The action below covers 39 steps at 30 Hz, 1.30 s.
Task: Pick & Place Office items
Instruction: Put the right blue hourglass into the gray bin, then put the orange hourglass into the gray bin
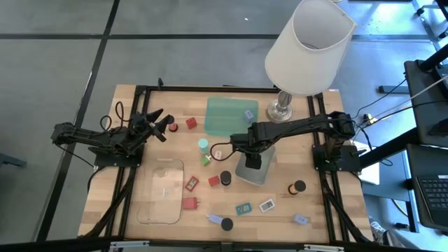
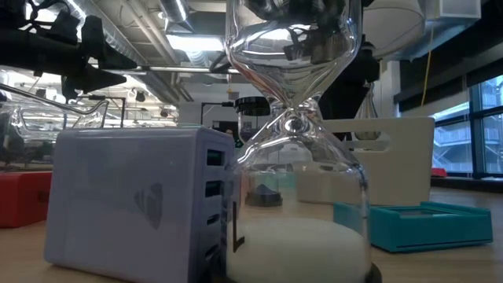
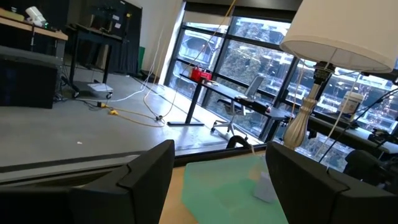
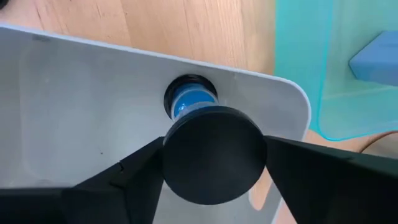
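Over the grey tray, right gripper clamps a blue-sand hourglass; left gripper open, empty; most items unplaced.

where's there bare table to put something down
Bare wood lies at the table's near-left edge beside the clear tray, and at its far-left corner beyond the left tool. The middle, around the right tool over the grey tray, is crowded with small items.

Grey floor with dark seam lines surrounds the wooden surface. Tall windows face outside structures. Desks and cables occupy the room. Ceiling lights lit.
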### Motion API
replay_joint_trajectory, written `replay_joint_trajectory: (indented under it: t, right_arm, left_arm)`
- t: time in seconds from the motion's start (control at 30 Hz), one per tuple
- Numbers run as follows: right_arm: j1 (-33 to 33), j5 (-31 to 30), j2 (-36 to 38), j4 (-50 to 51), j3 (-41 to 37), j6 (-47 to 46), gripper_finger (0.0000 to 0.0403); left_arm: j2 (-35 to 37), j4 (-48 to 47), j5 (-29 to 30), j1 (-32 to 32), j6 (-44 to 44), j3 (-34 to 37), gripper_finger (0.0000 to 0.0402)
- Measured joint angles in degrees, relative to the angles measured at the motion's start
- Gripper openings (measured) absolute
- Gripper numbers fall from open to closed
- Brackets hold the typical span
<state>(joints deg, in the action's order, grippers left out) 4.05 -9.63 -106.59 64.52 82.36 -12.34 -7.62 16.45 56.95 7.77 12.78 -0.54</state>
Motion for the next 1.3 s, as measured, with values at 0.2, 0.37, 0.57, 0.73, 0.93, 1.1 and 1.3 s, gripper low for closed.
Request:
replay_joint_trajectory:
  t: [0.2, 0.37, 0.57, 0.73, 0.93, 1.1, 1.3]
  right_arm:
    - [0.1, -3.9, 0.0, 9.9, 5.3, -0.5, 0.0279]
    - [1.1, -7.5, 1.6, 20.6, 10.8, -3.5, 0.0271]
    - [3.8, -7.5, 8.2, 23.8, 8.0, -6.3, 0.0260]
    - [6.7, -7.5, 16.0, 23.4, 2.1, -10.9, 0.0256]
    - [10.0, -4.7, 25.2, 22.2, -6.5, -20.1, 0.0256]
    - [10.8, -3.8, 30.4, 16.5, -13.4, -27.9, 0.0259]
    - [10.8, 1.3, 31.7, 14.4, -17.8, -33.1, 0.0294]
  left_arm:
    - [0.0, 0.0, 0.1, 0.0, 0.0, 0.0, 0.0251]
    - [0.0, 0.0, 0.4, 0.0, 0.0, 0.0, 0.0251]
    - [0.0, 0.0, 0.4, 0.0, -2.4, 0.0, 0.0251]
    - [0.0, 0.0, 0.4, 0.0, -3.0, 0.0, 0.0251]
    - [0.0, 0.0, 0.2, 0.0, -1.7, 0.0, 0.0251]
    - [0.0, 0.0, 0.2, 0.0, -1.5, 0.0, 0.0251]
    - [0.0, 0.0, 0.1, 0.0, -0.3, 0.0, 0.0251]
